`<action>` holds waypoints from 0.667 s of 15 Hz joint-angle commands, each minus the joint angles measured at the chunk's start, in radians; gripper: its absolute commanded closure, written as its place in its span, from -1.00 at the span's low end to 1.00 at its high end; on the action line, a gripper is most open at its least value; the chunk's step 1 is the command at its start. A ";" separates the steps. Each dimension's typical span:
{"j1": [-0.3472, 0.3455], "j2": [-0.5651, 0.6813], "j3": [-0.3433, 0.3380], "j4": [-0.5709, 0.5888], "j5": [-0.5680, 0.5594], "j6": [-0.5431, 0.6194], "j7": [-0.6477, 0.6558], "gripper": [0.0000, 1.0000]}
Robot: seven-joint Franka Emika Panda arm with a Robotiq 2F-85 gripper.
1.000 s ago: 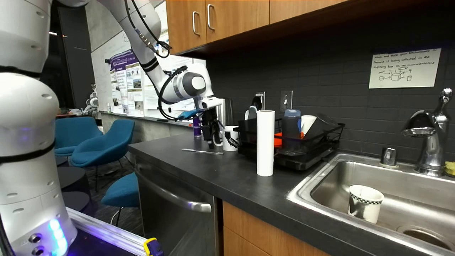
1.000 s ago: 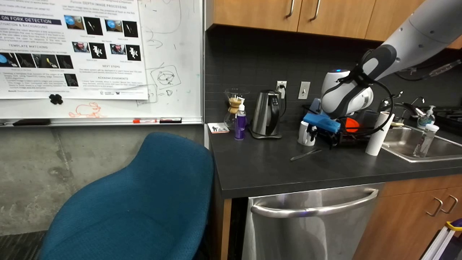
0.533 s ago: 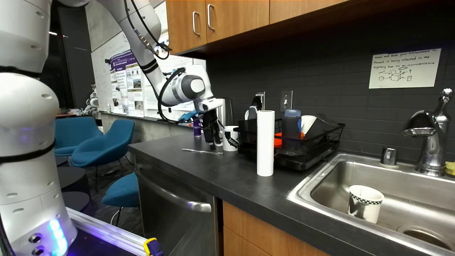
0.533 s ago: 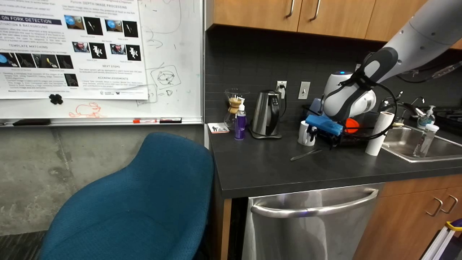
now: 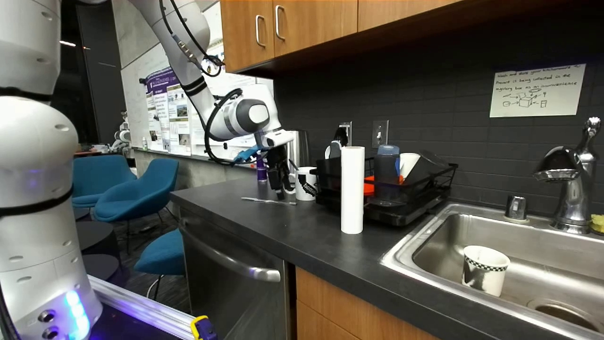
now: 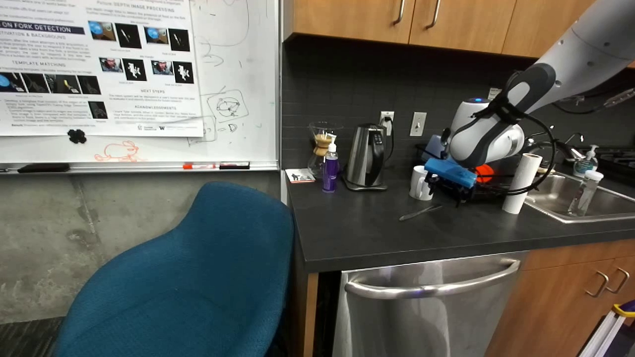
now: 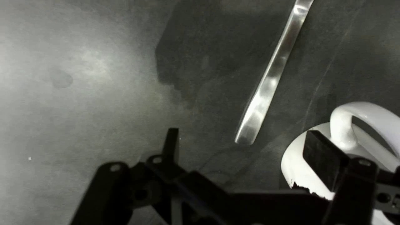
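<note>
Pincer [image 7: 243, 143] hanging low over tabletop [image 6: 367, 230], jaws standing wide apart, gripping nothing. Metal utensil [image 7: 272, 78] lying flat on tabletop, near end showing in gap between jaws in wrist view. White mug [image 5: 305, 185] standing upright just beside dish rack [image 5: 396, 216], apart from utensil; one jaw overlapping mug in wrist view, cannot tell whether touching. Step in hand looking like lining up near both, no grip made. Any closing calling for centring and judging height first, keeping jaw from knocking mug.
</note>
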 commanded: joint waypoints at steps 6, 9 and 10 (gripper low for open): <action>0.012 -0.027 -0.001 -0.014 0.028 -0.088 0.000 -1.00; 0.015 -0.015 -0.002 0.004 0.016 -0.106 0.014 -1.00; 0.016 -0.011 -0.003 0.012 0.012 -0.115 0.024 -1.00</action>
